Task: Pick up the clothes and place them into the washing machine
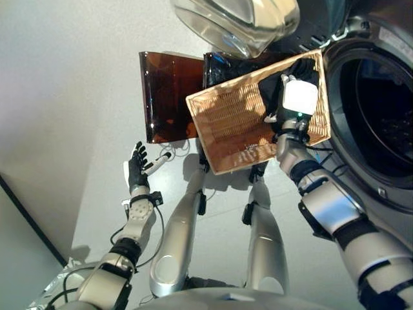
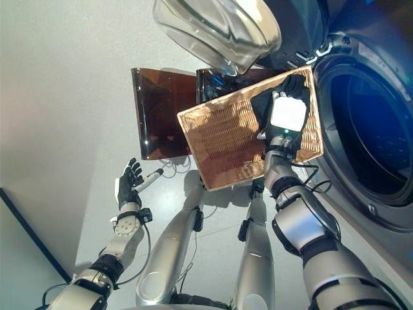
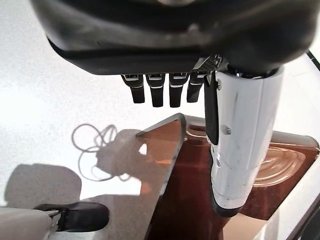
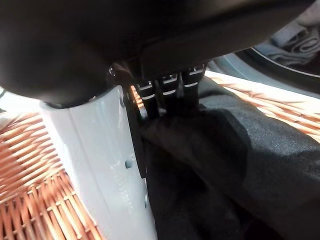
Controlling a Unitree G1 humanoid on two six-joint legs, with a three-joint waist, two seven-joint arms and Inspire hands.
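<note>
While the right hand (image 1: 298, 103) is down on dark cloth (image 4: 240, 165) in the wicker basket (image 1: 232, 123), the left hand (image 1: 137, 169) spreads wide.

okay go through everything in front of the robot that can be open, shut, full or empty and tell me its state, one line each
washing machine door: swung open
washing machine drum: open; laundry already inside, per the right wrist view
wicker basket: holds dark clothes at the end nearest the machine
brown plastic bin: contents cannot be told
right hand: down in the basket on the dark clothes, grip unclear
left hand: open, holding nothing
</note>
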